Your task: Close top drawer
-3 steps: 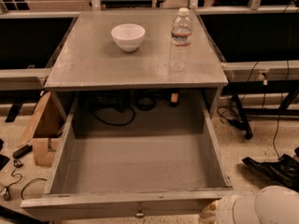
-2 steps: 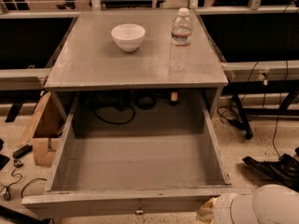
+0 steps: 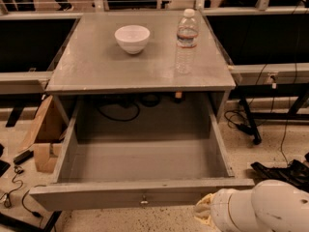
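The top drawer (image 3: 145, 163) of the grey cabinet is pulled far out toward me and holds black cables at the back. Its flat front panel (image 3: 111, 196) runs along the bottom of the view with a small round brass knob (image 3: 144, 200) at its centre. My white arm (image 3: 263, 208) fills the bottom right corner, right of the knob and just in front of the drawer's front panel. The gripper itself is in view at the left end of the arm.
A white bowl (image 3: 132, 38) and a clear water bottle (image 3: 187, 40) stand on the cabinet top (image 3: 96, 66). Cardboard boxes (image 3: 42, 134) and cables (image 3: 19, 178) lie on the floor at left. Black cables and a table leg (image 3: 248, 120) are on the right.
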